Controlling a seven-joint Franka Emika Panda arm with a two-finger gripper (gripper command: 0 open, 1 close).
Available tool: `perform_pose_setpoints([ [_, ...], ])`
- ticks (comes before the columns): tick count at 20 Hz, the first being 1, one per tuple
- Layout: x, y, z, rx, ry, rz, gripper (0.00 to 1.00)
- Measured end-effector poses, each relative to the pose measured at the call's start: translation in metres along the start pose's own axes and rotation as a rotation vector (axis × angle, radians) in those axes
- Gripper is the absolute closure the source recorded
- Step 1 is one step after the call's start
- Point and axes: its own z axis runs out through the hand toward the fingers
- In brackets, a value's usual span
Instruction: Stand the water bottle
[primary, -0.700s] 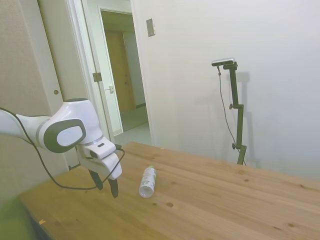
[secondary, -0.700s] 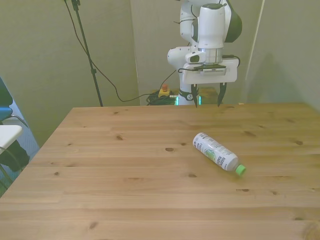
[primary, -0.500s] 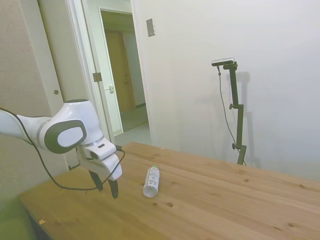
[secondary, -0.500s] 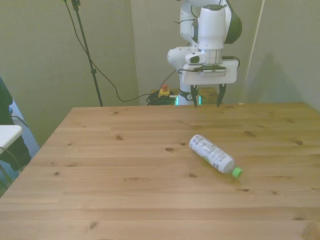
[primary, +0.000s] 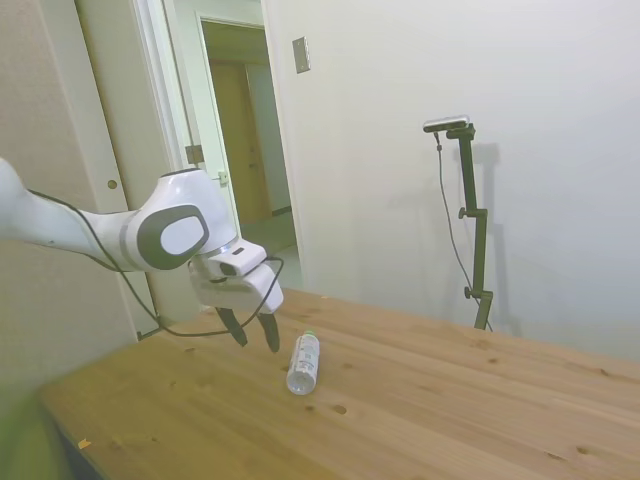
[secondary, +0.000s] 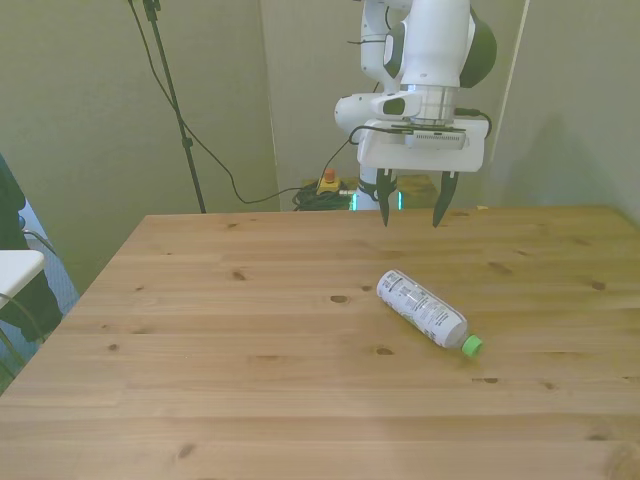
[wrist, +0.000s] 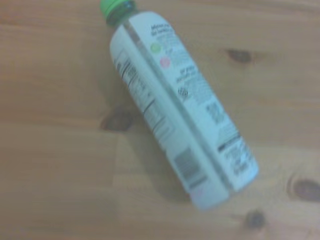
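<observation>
The water bottle (secondary: 424, 313) lay on its side on the wooden surface (secondary: 250, 390), toward the front view's right, its green cap (secondary: 472, 345) pointing at the near right and its base angled back toward the arm. The hand (secondary: 411, 213) hung in the air above and behind the base end, well clear of the bottle, its two dark fingers (secondary: 384, 205) spread apart and holding nothing. From the side the hand (primary: 255, 337) sat just beside the bottle (primary: 302, 363) but higher, not touching it. The bottle looked light and thin-walled, probably easy to dent under a hard squeeze, and round enough to roll off line if nudged from one side; the smooth label (wrist: 185, 100) would likely be slick. A sensible grip would span the body across its width near the middle or a little toward the cap, so the base could swing down to the surface. Whether the bottle held any water could not be made out, since the white label wrapped most of the body in every view. The wrist view was soft and blurred: the label text was unreadable there, and the cap (wrist: 113, 5) was cut off at the picture's edge.
</observation>
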Motion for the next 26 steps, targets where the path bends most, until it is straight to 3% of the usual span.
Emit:
perform_pose_setpoints([
  [12,0.088,-0.119,0.06,0.02,0.053,-0.027,0.0],
  [26,0.077,-0.158,0.115,0.047,-0.061,-0.105,0.0],
])
